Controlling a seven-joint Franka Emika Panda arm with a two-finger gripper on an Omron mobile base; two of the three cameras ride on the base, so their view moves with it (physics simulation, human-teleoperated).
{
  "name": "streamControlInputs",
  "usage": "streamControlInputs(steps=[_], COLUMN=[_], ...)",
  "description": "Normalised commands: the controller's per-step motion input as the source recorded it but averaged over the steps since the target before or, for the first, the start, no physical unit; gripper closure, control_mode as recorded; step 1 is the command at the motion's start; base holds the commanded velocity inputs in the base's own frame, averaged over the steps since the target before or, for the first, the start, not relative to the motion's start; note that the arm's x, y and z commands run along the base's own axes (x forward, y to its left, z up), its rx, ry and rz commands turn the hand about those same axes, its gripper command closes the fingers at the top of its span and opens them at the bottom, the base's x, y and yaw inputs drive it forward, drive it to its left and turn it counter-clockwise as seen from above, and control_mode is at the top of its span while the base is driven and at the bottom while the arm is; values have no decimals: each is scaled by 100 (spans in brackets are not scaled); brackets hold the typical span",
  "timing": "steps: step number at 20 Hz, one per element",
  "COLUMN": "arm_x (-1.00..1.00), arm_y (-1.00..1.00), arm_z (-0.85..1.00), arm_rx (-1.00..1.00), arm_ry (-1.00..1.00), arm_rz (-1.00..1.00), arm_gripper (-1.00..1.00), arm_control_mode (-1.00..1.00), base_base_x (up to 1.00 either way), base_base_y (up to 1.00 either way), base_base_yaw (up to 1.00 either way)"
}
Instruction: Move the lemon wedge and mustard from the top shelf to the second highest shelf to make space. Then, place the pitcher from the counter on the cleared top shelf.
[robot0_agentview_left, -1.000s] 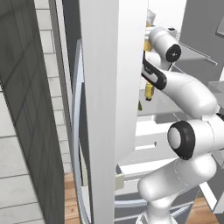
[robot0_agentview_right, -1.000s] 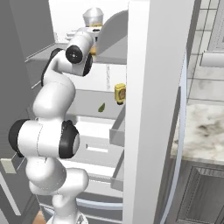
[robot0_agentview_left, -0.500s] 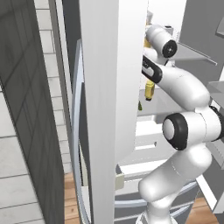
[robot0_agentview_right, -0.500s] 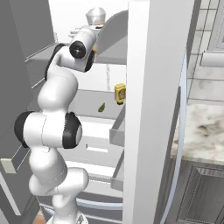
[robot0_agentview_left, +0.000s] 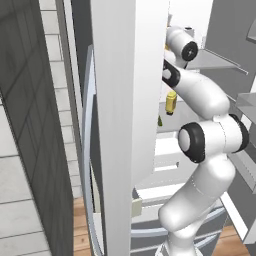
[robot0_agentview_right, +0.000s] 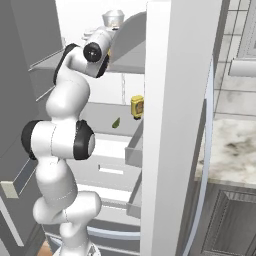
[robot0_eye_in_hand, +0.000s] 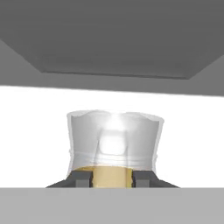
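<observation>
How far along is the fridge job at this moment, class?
Done: the mustard and lemon wedge sit on the second highest shelf. In hand: the hand grips the pitcher, raised inside the fridge at top shelf level. Left: setting it down and letting go.

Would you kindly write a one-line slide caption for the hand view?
Hand view: fingers flank the tan base of the clear pitcher inside the white fridge.

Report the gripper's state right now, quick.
Gripper: jaws closed on the pitcher, holding it up inside the fridge at top-shelf height.
</observation>
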Motion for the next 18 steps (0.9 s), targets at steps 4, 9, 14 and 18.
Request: streamControlInputs(steps=[4,9,14,18], arm_x=[25,4,0,-2], arm_y=[0,0,0,0], arm_z=[-27,-21,-11,-1], arm_rx=[0,0,0,0], arm_ry=[0,0,0,5], arm_rz=[0,0,0,0], arm_gripper=[-100,-100,-100,-100], arm_control_mode=[-100,-100,-100,-100], base_base_x=[0,0,0,0], base_base_y=[0,0,0,0], base_base_yaw=[0,0,0,0])
